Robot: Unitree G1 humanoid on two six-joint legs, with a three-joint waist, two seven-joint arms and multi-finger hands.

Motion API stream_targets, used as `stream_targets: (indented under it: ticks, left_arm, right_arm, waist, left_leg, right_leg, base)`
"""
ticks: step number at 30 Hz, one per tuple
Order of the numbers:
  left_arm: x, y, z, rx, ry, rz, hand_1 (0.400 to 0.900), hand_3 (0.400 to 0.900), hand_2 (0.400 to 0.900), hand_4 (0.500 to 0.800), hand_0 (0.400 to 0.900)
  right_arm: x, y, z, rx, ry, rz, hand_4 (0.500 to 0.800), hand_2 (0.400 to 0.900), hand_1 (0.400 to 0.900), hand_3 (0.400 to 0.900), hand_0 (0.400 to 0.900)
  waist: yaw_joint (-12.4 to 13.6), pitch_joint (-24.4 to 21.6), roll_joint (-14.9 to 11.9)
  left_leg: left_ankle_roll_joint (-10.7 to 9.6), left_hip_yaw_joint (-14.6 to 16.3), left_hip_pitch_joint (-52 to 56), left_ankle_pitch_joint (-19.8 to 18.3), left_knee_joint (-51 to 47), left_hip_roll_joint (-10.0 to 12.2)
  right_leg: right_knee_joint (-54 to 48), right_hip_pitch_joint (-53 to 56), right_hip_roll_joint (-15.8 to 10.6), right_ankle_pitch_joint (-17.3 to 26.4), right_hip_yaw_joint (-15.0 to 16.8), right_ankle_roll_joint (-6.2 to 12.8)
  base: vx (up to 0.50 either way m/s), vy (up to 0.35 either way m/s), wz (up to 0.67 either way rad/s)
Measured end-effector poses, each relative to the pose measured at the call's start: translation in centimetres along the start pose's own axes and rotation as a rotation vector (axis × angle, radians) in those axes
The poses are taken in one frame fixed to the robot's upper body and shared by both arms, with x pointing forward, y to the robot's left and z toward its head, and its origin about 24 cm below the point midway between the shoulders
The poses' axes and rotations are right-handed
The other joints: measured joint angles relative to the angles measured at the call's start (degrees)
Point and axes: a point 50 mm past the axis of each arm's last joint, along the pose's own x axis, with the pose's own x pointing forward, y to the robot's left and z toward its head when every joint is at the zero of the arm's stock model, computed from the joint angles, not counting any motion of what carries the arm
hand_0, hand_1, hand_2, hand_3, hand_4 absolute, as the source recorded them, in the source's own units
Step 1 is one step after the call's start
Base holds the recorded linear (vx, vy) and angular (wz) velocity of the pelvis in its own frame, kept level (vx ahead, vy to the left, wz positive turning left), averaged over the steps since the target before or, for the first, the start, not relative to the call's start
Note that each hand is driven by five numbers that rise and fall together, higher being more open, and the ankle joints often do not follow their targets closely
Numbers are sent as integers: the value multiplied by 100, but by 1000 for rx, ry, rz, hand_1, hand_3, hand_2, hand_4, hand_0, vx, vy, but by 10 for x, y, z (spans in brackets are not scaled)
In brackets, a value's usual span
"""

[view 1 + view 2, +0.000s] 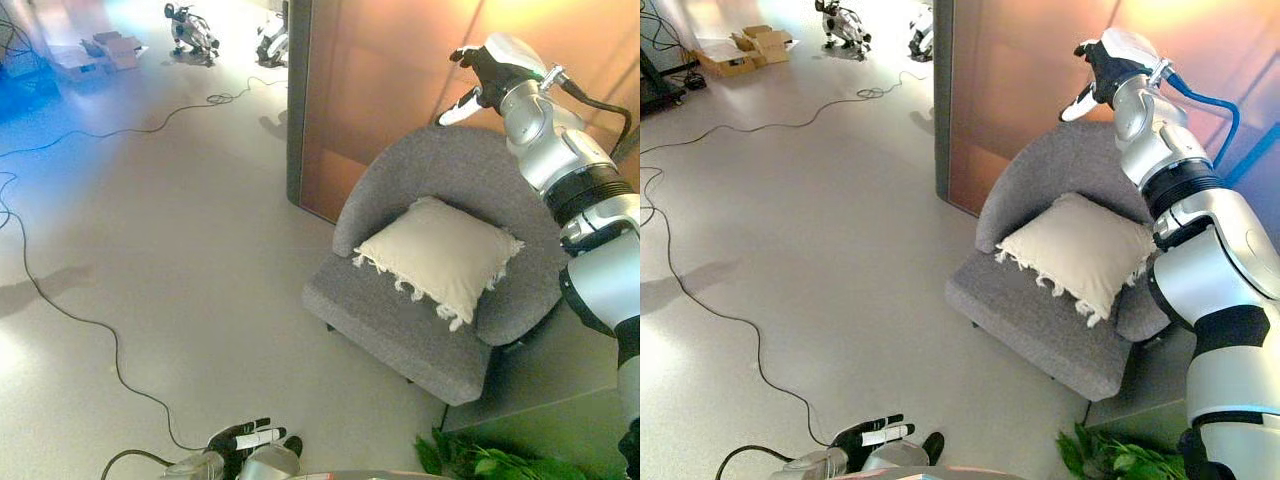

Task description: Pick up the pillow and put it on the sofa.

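Note:
A cream pillow (437,255) with a fringed edge lies on the seat of a grey armchair-style sofa (400,330), leaning against its backrest. My right hand (478,78) is raised above the top of the sofa's backrest, fingers relaxed and holding nothing; it also shows in the right eye view (1092,72). My left hand (242,440) hangs low at the bottom of the view, fingers straight and empty, well away from the sofa.
A brown wall panel (400,90) stands right behind the sofa. Green plant leaves (490,462) show at the bottom right. Cardboard boxes (740,47) and two small robot dogs (190,30) are on the floor far back. Cables run across the floor on the left.

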Motion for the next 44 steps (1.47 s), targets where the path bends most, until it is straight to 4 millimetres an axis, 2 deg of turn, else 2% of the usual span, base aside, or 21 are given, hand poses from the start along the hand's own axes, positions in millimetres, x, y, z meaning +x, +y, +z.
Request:
stream_targets:
  ticks: [2,4,6,8,9,10,11,13,14,15,17,18,19,22,25,28,34,44]
  left_arm:
    - [0,-1,0,1,-1,0,900,900,900,800,900]
    - [0,-1,1,2,-3,11,900,900,900,800,900]
    - [1,0,0,1,-2,30,900,900,900,800,900]
    - [0,0,-3,-4,5,47,900,900,900,800,900]
    - [0,0,-5,-7,8,54,900,900,900,800,900]
    - [1,-3,-7,-13,10,61,900,900,900,800,900]
    - [1,-4,-7,-17,9,63,900,900,900,800,900]
    - [5,-13,-8,-48,-3,60,900,900,900,800,900]
    - [5,-15,-9,-54,-3,59,900,900,900,800,900]
    - [7,-20,-10,-69,-6,54,900,900,900,800,900]
    - [7,-19,-12,-79,-4,70,900,900,900,800,900]
    - [6,-18,-12,-84,-7,74,900,900,900,800,900]
    - [6,-17,-12,-99,-9,81,900,900,900,800,900]
    - [6,-15,-10,-108,-35,90,900,900,900,800,900]
    - [6,-15,-17,-116,-11,99,900,900,900,800,900]
    - [5,-17,-29,-115,36,96,900,900,900,800,900]
    - [2,-15,-39,-111,73,99,900,900,900,800,900]
    - [1,-13,-43,-113,85,108,900,900,900,800,900]
  right_arm:
    - [-3,6,-11,170,26,-14,800,900,900,900,900]
    - [-9,24,-28,296,70,-7,800,900,900,900,900]
    - [-22,59,-47,412,109,51,800,900,900,900,900]
    - [-47,111,-67,540,173,156,800,900,900,900,900]
    - [-64,140,-80,588,232,212,800,900,900,900,900]
    - [-97,184,-102,646,355,296,800,900,900,900,900]
    - [-113,202,-112,663,410,326,800,900,900,900,900]
    - [-188,257,-153,721,669,453,800,900,900,900,900]
    - [-206,268,-162,739,740,469,800,900,900,900,900]
    - [-245,285,-180,736,876,517,800,900,900,900,900]
    - [-296,300,-200,749,1056,544,800,900,900,900,900]
    - [-309,303,-204,752,1106,549,800,900,900,900,900]
    - [-338,309,-213,743,1213,567,800,900,900,900,900]
    - [-384,317,-220,727,1392,612,800,900,900,900,900]
    - [-424,324,-216,758,1529,716,800,900,900,900,900]
    - [-445,325,-214,800,1609,754,800,900,900,900,900]
    - [-442,326,-213,839,1583,757,800,900,900,900,900]
    - [-440,330,-208,868,1542,768,800,900,900,900,900]
  waist:
    - [-8,-41,28]
    - [-63,-80,48]
    - [-218,-97,72]
    - [-426,-103,89]
    - [-517,-101,95]
    - [-679,-98,110]
    - [-723,-99,121]
    - [-980,-43,224]
    - [-1041,-28,259]
    - [-1217,11,337]
    - [-1352,37,379]
    - [-1398,42,386]
    - [-1450,45,398]
    - [-1532,46,402]
    - [-1557,-30,414]
    - [-1562,-142,437]
    - [-1545,-288,437]
    - [-1559,-340,493]
  left_leg:
    - [4,63,-4,3,-5,0]
    - [7,126,9,1,-10,-3]
    - [21,219,25,-9,-13,2]
    - [42,366,68,-10,-54,19]
    - [57,443,114,-3,-95,31]
    - [89,549,164,-6,-142,46]
    - [114,608,173,-15,-153,55]
    - [184,776,174,-28,-153,67]
    - [193,840,181,-37,-154,71]
    - [196,851,195,-61,-154,81]
    - [166,847,258,-85,-157,106]
    - [153,843,288,-94,-159,117]
    - [123,850,358,-146,-177,152]
    - [67,968,414,-189,-215,209]
    - [63,1079,421,-244,-217,280]
    - [50,1090,436,-248,-216,292]
    - [66,1127,547,-259,-188,286]
    - [52,1247,581,-280,-216,298]
  right_leg:
    - [42,-22,-16,1,58,7]
    - [69,-69,-31,2,113,19]
    - [135,-131,-40,-7,208,36]
    - [187,-187,-43,-4,354,40]
    - [205,-197,-40,-2,429,44]
    - [214,-224,-34,2,539,48]
    - [218,-238,-29,4,593,51]
    - [199,-253,-25,61,757,61]
    - [172,-249,-22,79,802,65]
    - [77,-225,-7,146,901,61]
    - [-129,-122,23,286,1001,38]
    - [-126,-99,34,286,1020,37]
    - [-127,-48,63,279,1049,29]
    - [-125,-19,89,264,1052,13]
    - [-77,-55,114,261,1012,-26]
    - [-83,-50,127,261,1017,-42]
    - [-82,-31,124,271,1049,-30]
    - [-9,-54,133,256,1171,-53]
  base:
    - [-49,28,-25]
    - [-63,21,-34]
    - [-75,16,-39]
    - [-68,11,-47]
    - [-69,9,-50]
    - [-60,12,-45]
    - [-60,19,-40]
    - [-53,24,-31]
    - [-46,26,-23]
    - [-51,29,-21]
    - [-48,24,-17]
    - [-38,21,-15]
    - [-37,21,-14]
    - [-31,22,-9]
    - [0,0,0]
    - [16,17,-8]
    - [-1,16,-16]
    - [2,1,-5]
